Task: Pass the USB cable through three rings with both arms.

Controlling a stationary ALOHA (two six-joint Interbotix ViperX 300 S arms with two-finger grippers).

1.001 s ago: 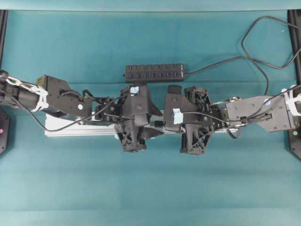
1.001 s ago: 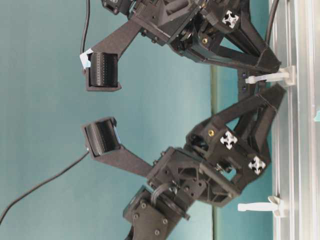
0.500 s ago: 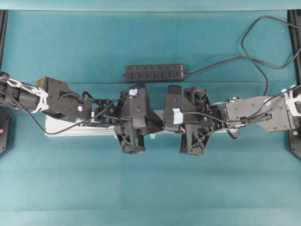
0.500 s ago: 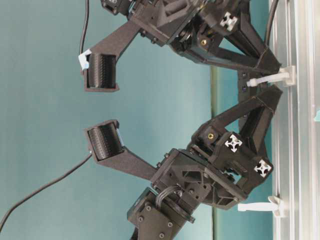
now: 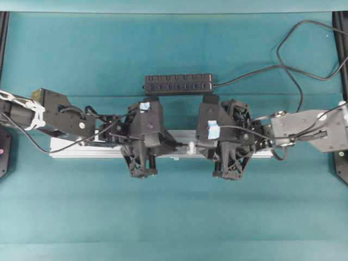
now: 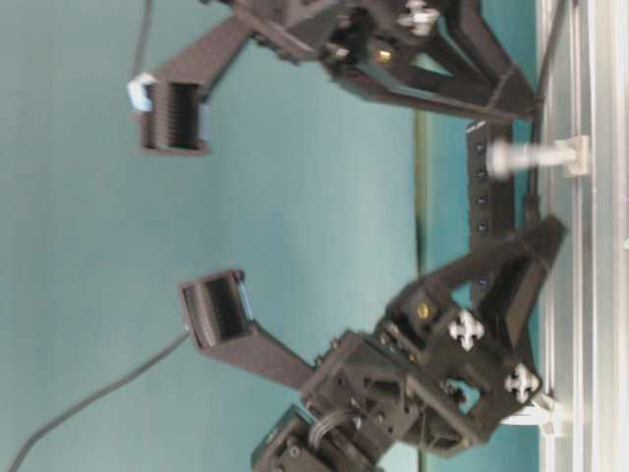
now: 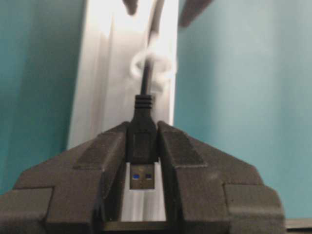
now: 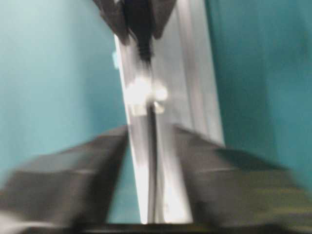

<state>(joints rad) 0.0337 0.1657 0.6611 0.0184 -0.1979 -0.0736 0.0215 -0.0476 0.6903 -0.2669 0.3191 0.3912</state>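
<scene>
Plug (image 7: 142,146) sits clamped in the left gripper (image 7: 143,151); the right gripper (image 8: 151,146) stands apart around the cable (image 8: 152,146), which could snag in the ring (image 7: 151,68).

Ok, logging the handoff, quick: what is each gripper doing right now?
Left gripper: closed on the USB plug.
Right gripper: open, cable running loose between its fingers.

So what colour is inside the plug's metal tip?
Blue, inside the USB plug. It shows best in the left wrist view.
</scene>
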